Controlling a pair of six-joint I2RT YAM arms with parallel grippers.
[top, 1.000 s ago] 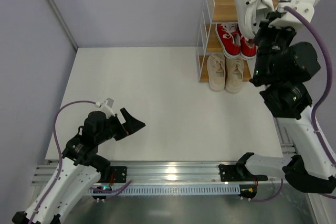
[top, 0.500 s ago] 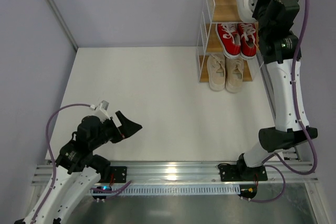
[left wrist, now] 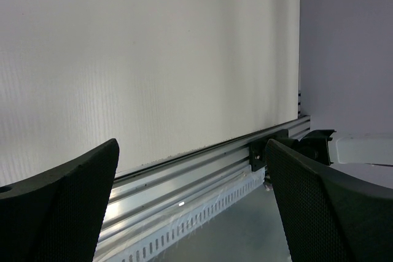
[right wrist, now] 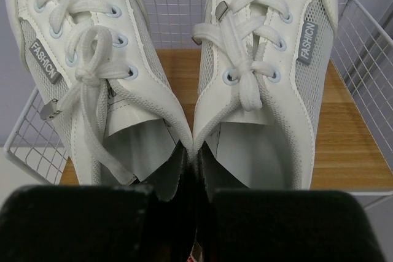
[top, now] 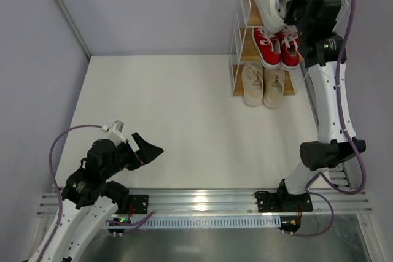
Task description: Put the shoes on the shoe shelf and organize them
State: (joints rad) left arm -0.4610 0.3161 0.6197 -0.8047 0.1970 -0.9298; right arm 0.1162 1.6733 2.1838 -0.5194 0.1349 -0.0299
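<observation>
**Up at the top shelf: the last pair is almost home**

Over the top board of the shoe shelf [right wrist: 344, 151] hang the white shoes [right wrist: 264, 90]. They sit side by side, with their toes pointing to the back wire and their heels toward the arm. The pictures do not show if their soles touch the wood or not. They look a bit tipped in the top view.

One board down, the red shoes [top: 277, 46] sit as a neat pair. At the bottom, the beige shoes [top: 264, 84] sit as a neat pair too, with their heels poking out past the front of the rack. So two pairs look done. Only the white pair is left, and it looks close. It has to be set down flat on the top board and let go.

Now the arms. The right arm stands up tall from its base and leans forward to the top of the rack. The right gripper [right wrist: 195, 170] is pinched shut on the inner heel edges of both white shoes, so it holds the two as one.

The left arm is folded down low by its own base, far from the rack. The left gripper [left wrist: 190, 200] is spread wide apart with nothing in it. It points out over the white table [top: 184, 108].
</observation>
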